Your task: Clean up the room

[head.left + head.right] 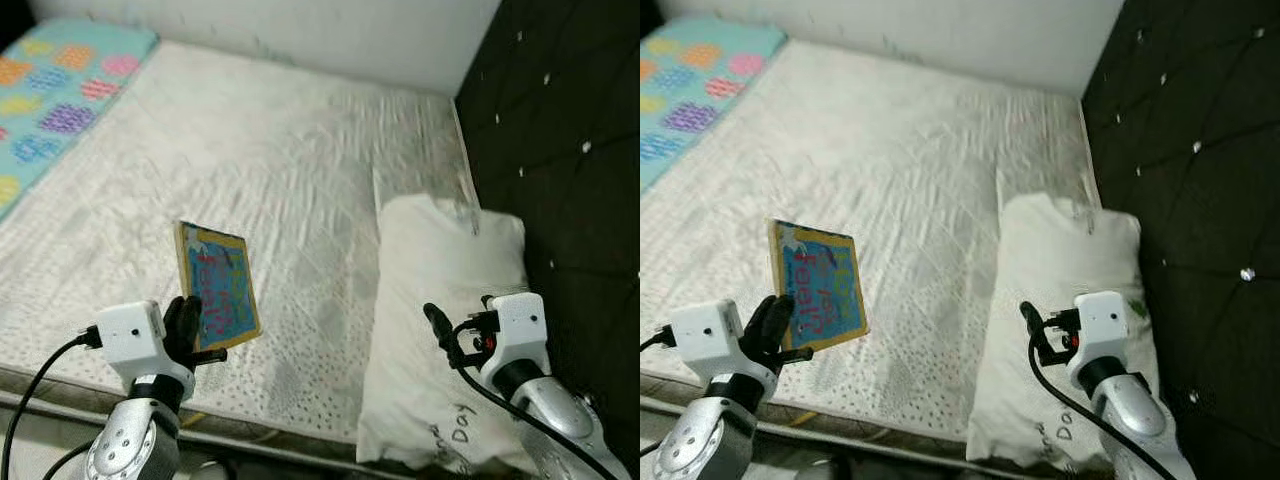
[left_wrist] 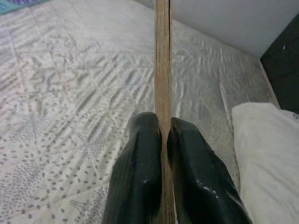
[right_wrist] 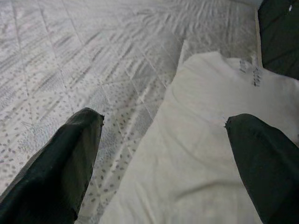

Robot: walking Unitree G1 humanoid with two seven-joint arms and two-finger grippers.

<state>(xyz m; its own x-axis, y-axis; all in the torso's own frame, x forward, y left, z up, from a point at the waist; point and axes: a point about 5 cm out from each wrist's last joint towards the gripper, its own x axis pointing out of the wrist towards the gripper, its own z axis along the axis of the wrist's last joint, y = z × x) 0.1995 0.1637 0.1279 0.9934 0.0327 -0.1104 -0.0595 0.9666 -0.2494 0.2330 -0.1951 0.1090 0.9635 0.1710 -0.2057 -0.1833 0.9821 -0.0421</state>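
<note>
A thin picture book (image 1: 220, 285) with a blue cover, pink lettering and a yellow border is held upright above the front part of the bed. My left gripper (image 1: 195, 335) is shut on its lower edge; in the left wrist view the book's edge (image 2: 162, 60) stands between the two black fingers (image 2: 140, 172). My right gripper (image 3: 163, 123) is open, hovering over the near end of a white pillow (image 1: 450, 300), nothing between its fingers.
The bed has a pale grey quilted cover (image 1: 250, 150). A turquoise blanket with coloured patches (image 1: 50, 90) lies at the far left. A black tufted headboard (image 1: 570, 150) runs along the right. A white wall (image 1: 300, 25) is behind.
</note>
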